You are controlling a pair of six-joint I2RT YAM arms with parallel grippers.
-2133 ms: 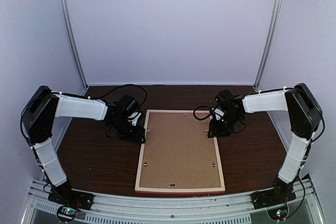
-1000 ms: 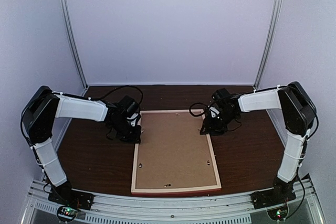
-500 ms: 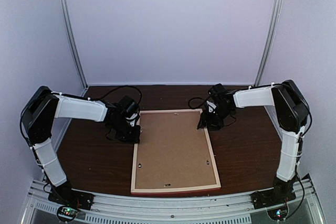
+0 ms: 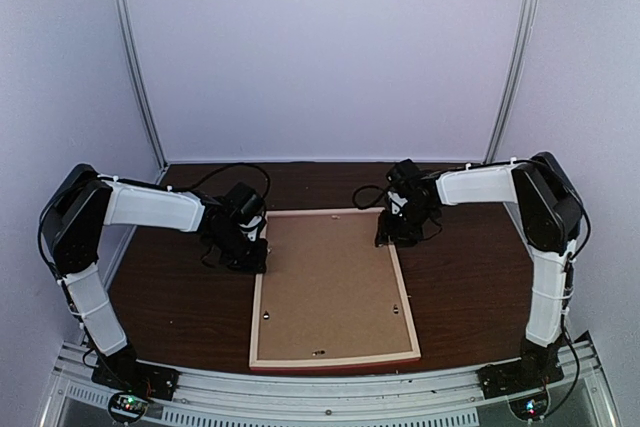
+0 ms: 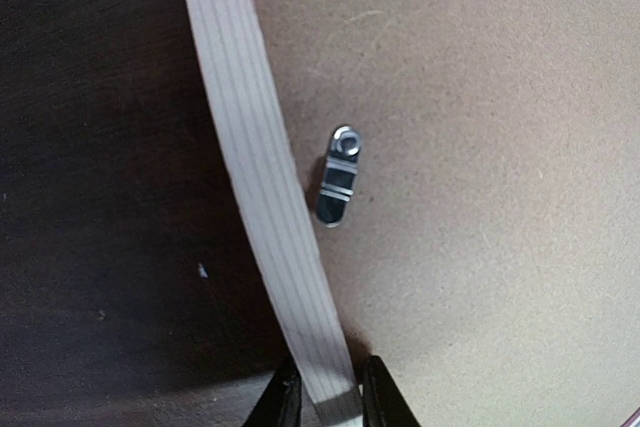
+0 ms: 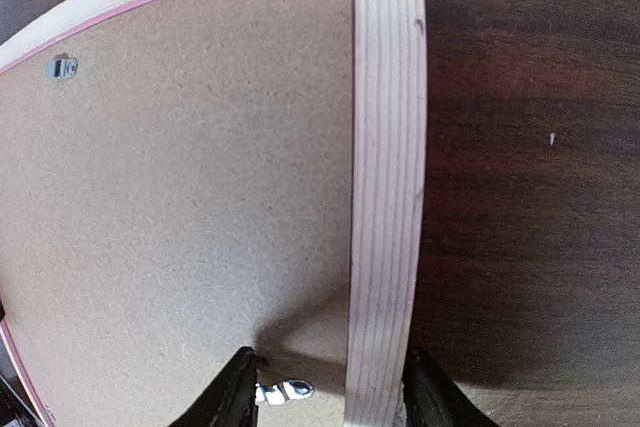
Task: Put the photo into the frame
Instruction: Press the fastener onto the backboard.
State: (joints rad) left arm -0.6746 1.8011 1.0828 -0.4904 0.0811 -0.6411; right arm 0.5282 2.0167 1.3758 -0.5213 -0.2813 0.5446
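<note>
White-shelled left arm (image 4: 150, 205) and right arm (image 4: 480, 187) have black joints and looping black cables (image 4: 215, 175).

Front face of the frame (image 4: 335, 358) hidden against the table (image 4: 470, 287), whatever lies under its backing board (image 4: 333, 282) unseen, left gripper (image 5: 322, 397) and right gripper (image 6: 325, 392) cropped to bare fingertips at the frame's rails.

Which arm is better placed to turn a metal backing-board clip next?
Right: the right gripper, open, has a small metal clip between its fingertips. The left gripper is clamped on the pale wooden picture frame.
</note>
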